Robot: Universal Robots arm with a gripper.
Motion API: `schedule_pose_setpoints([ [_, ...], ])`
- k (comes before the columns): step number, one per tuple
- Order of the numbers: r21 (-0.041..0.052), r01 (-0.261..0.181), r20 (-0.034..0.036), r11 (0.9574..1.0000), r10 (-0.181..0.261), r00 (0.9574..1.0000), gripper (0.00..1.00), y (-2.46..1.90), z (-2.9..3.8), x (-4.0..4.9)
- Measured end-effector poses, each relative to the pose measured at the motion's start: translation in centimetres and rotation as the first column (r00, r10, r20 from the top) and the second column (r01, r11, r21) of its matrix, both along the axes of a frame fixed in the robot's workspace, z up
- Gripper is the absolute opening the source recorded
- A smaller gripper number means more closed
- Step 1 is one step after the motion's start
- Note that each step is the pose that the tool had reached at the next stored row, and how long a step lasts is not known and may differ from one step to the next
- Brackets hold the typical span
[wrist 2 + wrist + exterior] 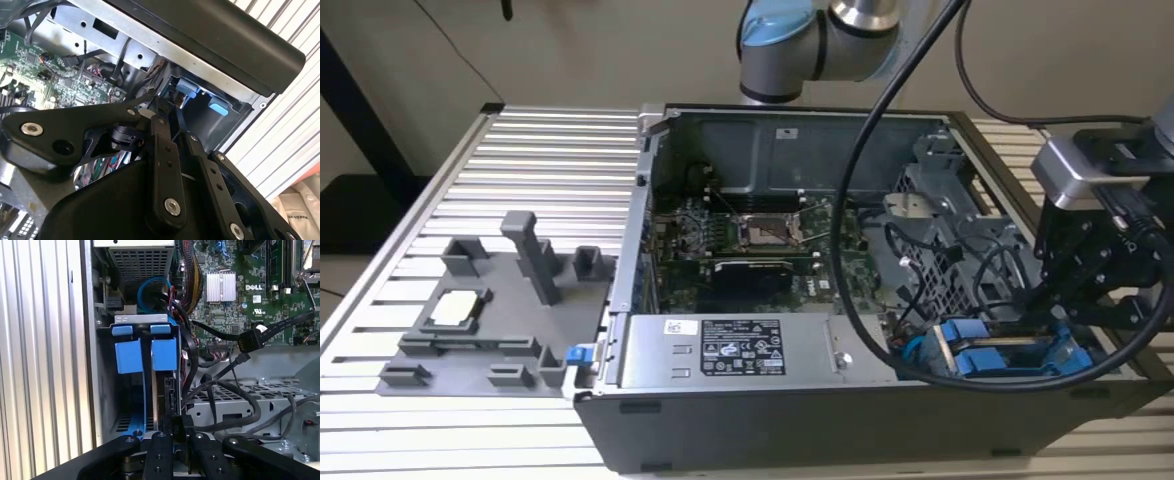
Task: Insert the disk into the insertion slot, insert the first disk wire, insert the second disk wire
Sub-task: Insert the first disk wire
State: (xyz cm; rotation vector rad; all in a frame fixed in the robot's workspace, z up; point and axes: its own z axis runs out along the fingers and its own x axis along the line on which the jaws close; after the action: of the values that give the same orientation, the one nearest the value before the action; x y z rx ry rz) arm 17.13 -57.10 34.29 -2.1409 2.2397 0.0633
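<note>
The disk (161, 390) stands edge-on inside the insertion slot (107, 390), at the case's near corner on the exterior view's right. Its two blue carrier tabs (129, 355) stick up beside the bay's blue rail; the same blue carrier (994, 358) can be seen in the exterior view. My gripper (179, 426) hangs just over the disk's exposed edge. Its black fingers (161, 150) are drawn together, and I see nothing I can name between them. Two loose black wire connectors (248, 341) lie over the motherboard beside the bay, unplugged.
A perforated metal cage (250, 400) with black cables draped over it sits next to the slot. The grey power-supply box (727, 352) runs along the case front. A grey fixture tray (480, 320) lies on the slatted table at the exterior view's left.
</note>
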Motion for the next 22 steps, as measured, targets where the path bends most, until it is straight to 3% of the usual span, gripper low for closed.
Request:
schedule_pose_setpoints([
  [7,-0.0067,0.000,-0.0001,1.0000,0.000,1.0000,0.19,0.04,-0.29,0.00],
  [17,-0.0076,0.000,0.0000,1.0000,0.000,1.0000,0.19,0.11,-0.40,-0.04],
  [22,-0.0085,0.000,0.0000,1.0000,0.000,1.0000,0.19,0.11,-0.77,-0.04],
])
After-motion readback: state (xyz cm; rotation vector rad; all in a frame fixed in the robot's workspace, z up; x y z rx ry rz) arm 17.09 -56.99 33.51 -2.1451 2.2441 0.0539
